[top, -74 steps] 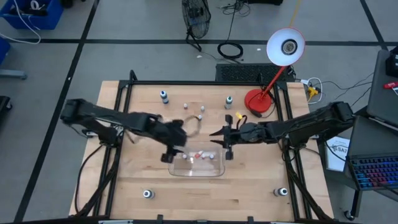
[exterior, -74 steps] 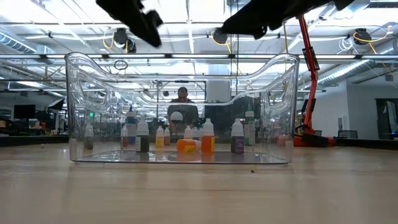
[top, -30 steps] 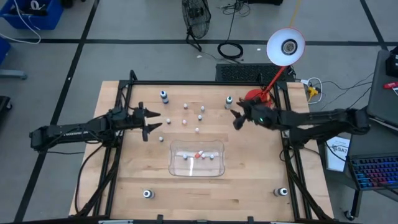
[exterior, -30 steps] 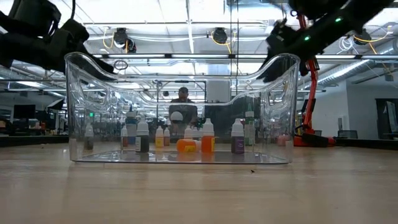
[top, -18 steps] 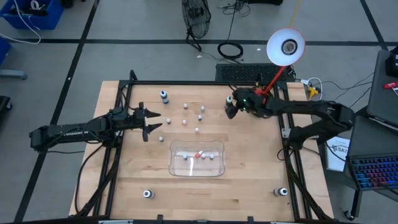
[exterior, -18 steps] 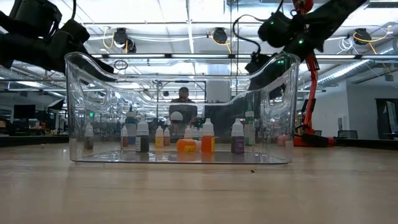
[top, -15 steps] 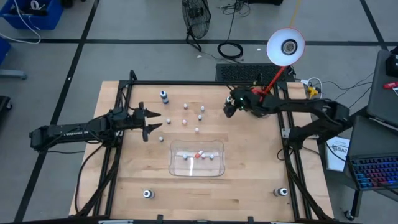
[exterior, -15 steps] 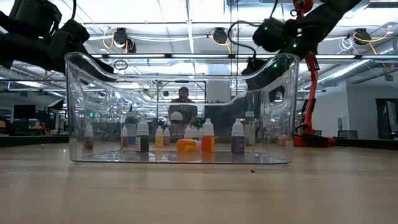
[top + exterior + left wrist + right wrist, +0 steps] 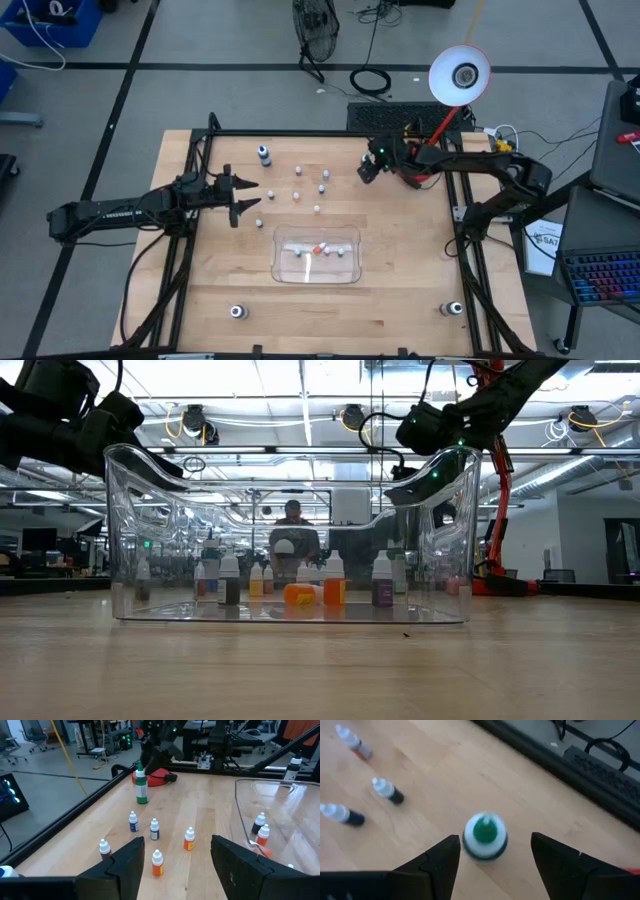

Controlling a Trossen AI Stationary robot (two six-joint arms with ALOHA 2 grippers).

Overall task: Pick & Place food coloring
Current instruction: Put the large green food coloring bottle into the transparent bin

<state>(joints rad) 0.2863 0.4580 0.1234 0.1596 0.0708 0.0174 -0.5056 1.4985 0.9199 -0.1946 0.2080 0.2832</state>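
Fingers of our right gripper (image 9: 492, 857) are standing apart with nothing between them, hanging over the green bottle (image 9: 485, 836) at the far right of the table (image 9: 400, 290), near the red lamp base (image 9: 415, 172). From the wrist we are looking almost straight down on its green cap, which is sitting just ahead of the gap and a little toward one finger.

Our left gripper (image 9: 175, 862) is waiting at the table's left side, also parted and empty, facing the loose small bottles (image 9: 154, 829) standing well apart on the wood between the two arms. Several more bottles are already lying or standing inside the clear tray (image 9: 283, 272) near the middle, and another dark bottle (image 9: 264, 154) is standing at the far left.

We are judging the next move as a descent onto the green bottle, and the risk is in the alignment. If we are dropping while off centre, one finger could land on the cap or shoulder and tip the upright bottle toward the lamp base. A grip taken too high on the cap could also let it slip on the carry to the tray.
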